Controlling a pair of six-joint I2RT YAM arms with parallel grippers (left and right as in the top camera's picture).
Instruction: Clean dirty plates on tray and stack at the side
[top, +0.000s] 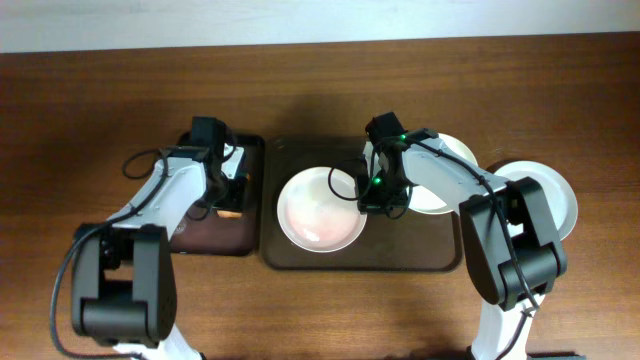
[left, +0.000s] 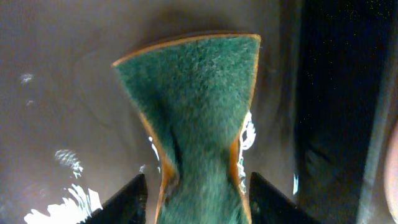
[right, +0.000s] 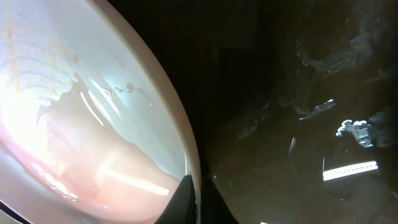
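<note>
A white plate with a pinkish smear lies on the left half of the dark brown tray. My right gripper is shut on that plate's right rim. In the right wrist view the fingers pinch the rim of the plate over the tray. A second plate lies on the tray's right part, partly hidden by the right arm. A third plate lies off the tray at the right. My left gripper is opening around the green-and-orange sponge, which is pinched at its waist.
The smaller dark tray stands left of the big tray, under my left gripper; its wet floor shows in the left wrist view. Bare wooden table lies in front of and behind both trays.
</note>
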